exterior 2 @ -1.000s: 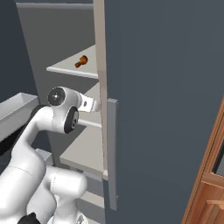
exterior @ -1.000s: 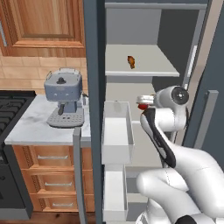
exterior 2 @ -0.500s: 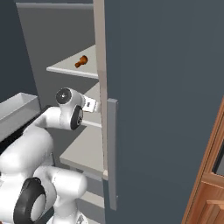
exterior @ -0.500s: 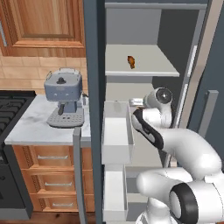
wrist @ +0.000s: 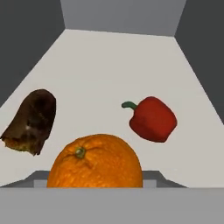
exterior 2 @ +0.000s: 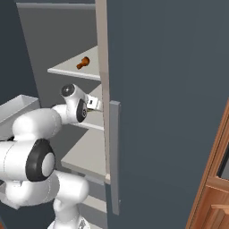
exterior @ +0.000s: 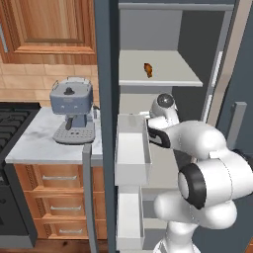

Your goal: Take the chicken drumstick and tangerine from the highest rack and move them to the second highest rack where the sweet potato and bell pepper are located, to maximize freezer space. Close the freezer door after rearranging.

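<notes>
In the hand view the tangerine [wrist: 95, 161] sits large at the bottom centre, right in front of the hand and covering its fingertips. My gripper [exterior: 145, 116] is shut on it, reaching in over the second highest rack [wrist: 113, 65]. On that rack lie the dark brown sweet potato [wrist: 31, 121] to the left and the red bell pepper [wrist: 152, 118] to the right, both beyond the tangerine. The chicken drumstick [exterior: 147, 69] lies alone on the highest rack [exterior: 170, 71], above my hand; it also shows as the drumstick [exterior 2: 82, 62] in the right base view.
The freezer door [exterior 2: 165, 103] stands open at the left, its handle [exterior 2: 114, 156] in front of the counter. White door bins [exterior: 132, 150] hang at the left of the opening. A coffee machine [exterior: 72, 108] stands on the counter [exterior: 34, 143] beside the freezer.
My arm has folded and swung left, carrying the hand with the tangerine deeper in over the second highest rack. The drumstick has stayed where it was.
</notes>
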Controlling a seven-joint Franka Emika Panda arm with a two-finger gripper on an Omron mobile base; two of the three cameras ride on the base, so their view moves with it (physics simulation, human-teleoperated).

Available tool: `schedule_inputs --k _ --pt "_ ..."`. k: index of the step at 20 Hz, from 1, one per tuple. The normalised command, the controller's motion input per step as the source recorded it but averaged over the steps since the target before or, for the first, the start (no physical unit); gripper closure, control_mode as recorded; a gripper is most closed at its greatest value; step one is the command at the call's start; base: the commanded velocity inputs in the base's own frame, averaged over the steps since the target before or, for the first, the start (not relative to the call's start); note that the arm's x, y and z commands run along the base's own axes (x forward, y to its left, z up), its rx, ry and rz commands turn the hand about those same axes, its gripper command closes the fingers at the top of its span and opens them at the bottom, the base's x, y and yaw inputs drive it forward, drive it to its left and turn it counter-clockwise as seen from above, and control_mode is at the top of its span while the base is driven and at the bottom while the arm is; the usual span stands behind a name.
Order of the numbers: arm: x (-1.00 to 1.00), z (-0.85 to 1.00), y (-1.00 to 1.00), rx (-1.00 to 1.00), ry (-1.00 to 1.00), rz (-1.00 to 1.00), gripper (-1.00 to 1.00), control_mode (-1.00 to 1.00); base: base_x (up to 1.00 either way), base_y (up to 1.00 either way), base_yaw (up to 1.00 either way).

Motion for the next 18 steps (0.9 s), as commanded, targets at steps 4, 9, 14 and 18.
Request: schedule_inputs --k 4,9,14,18 --pt "0.53 -0.47 0.0 -0.06 0.0 0.0 1.0 -1.0 0.0 0.0 0.0" --pt "0.66 -0.38 0.0 -0.01 0.13 0.0 1.0 -1.0 0.0 0.0 0.0" --pt "0.58 -0.31 0.0 0.0 0.1 0.01 1.0 -1.0 0.0 0.0 0.0" --pt "0.42 -0.32 0.0 0.0 0.03 0.01 -1.0 -1.0 0.0 0.0 0.0"
